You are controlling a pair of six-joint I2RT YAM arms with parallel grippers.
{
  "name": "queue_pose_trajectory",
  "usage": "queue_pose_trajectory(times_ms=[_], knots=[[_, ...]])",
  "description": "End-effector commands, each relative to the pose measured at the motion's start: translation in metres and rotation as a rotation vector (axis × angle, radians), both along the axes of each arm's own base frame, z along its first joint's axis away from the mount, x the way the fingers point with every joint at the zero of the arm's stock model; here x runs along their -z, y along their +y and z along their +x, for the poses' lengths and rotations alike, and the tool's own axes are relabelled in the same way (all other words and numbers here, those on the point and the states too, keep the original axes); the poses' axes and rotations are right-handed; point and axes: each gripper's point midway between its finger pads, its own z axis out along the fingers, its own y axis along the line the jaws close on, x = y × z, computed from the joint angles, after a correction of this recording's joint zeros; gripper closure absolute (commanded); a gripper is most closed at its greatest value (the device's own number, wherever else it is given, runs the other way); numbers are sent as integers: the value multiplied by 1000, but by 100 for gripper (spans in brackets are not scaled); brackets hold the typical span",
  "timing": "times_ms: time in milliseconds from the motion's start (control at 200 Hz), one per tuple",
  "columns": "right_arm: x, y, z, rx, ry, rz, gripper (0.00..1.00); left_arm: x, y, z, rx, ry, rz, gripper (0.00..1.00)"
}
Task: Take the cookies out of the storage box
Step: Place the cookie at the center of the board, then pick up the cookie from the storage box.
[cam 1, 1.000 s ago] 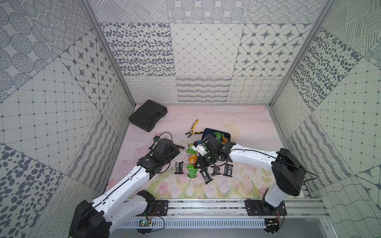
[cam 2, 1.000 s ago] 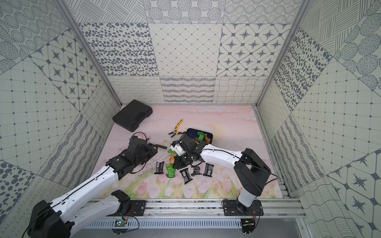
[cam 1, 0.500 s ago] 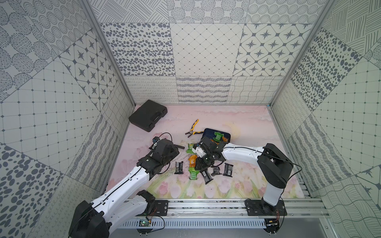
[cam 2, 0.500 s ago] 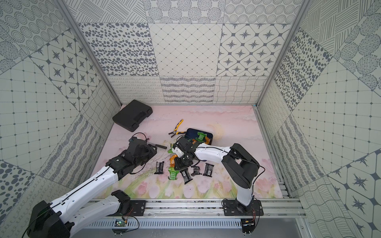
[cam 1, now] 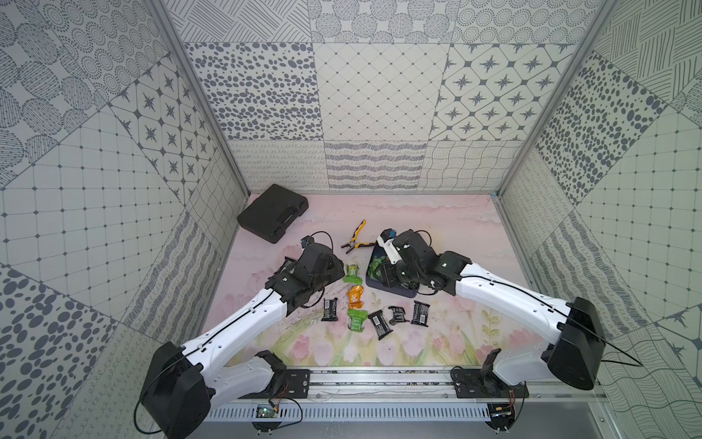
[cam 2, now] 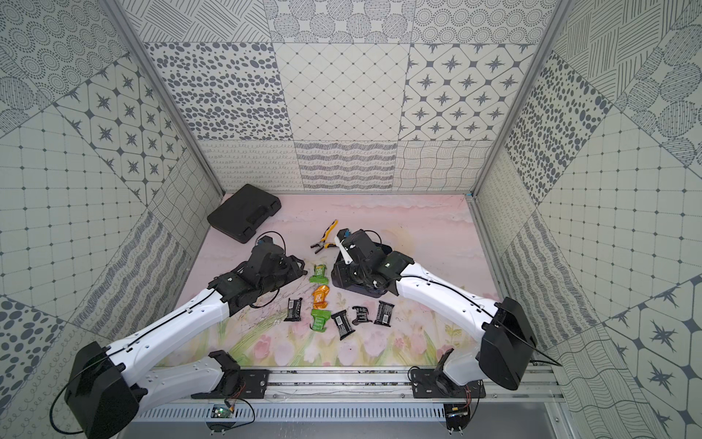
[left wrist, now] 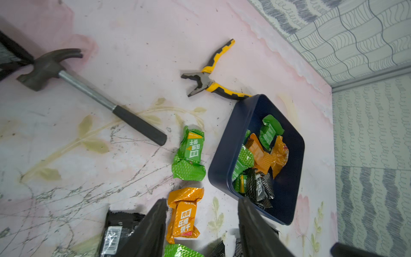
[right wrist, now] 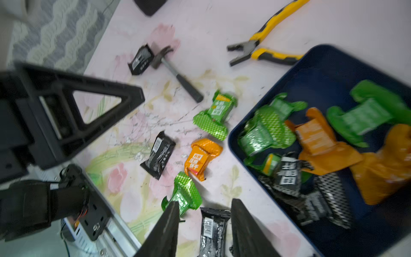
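Note:
The navy storage box (cam 1: 395, 292) sits right of centre and holds several green, orange and black cookies (left wrist: 262, 155). More cookies lie loose on the table in front of it: green (cam 1: 352, 274), orange (cam 1: 356, 296), black (cam 1: 329, 309) and others. My left gripper (left wrist: 202, 201) hangs open above the orange packet (left wrist: 183, 219) without touching it. My right gripper (right wrist: 205, 202) is open at the box's (right wrist: 322, 73) near-left side, above a black packet (right wrist: 213, 229) lying on the table. In both top views the arms hide much of the box (cam 2: 353, 290).
Yellow-and-black pliers (cam 1: 357, 241) lie just behind the box. A hammer (left wrist: 89, 93) lies left of them, with one black packet (right wrist: 141, 59) by its head. A black case (cam 1: 272, 217) stands at the back left corner. The rail runs along the front edge.
My right gripper has gone from shut to open and drawn back from the loose packets towards the box. The left arm has hardly moved.

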Motion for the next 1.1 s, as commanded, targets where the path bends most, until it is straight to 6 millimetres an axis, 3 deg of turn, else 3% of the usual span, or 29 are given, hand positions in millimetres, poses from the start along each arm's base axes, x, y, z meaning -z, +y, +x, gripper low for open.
queue_pose_trajectory(times_ms=[0,225,405,530,605,795,975,1090], knots=[[6,-48,24,169,-18,-77,56,-16,-48,7,236,-96,116,44],[17,-96,37,284,70,-86,56,-13,-116,10,466,-90,207,42],[28,-114,34,340,105,-85,56,1,-164,5,636,4,224,42],[35,-123,30,376,125,-88,56,15,-181,-5,692,148,214,40],[38,-128,28,396,134,-90,55,22,-187,-7,685,206,224,37],[46,-140,26,444,144,-100,55,37,-181,-2,543,298,267,26],[56,-148,21,476,165,-108,55,57,-162,2,399,405,368,27],[61,-151,18,486,177,-112,55,64,-163,3,376,439,388,28]])
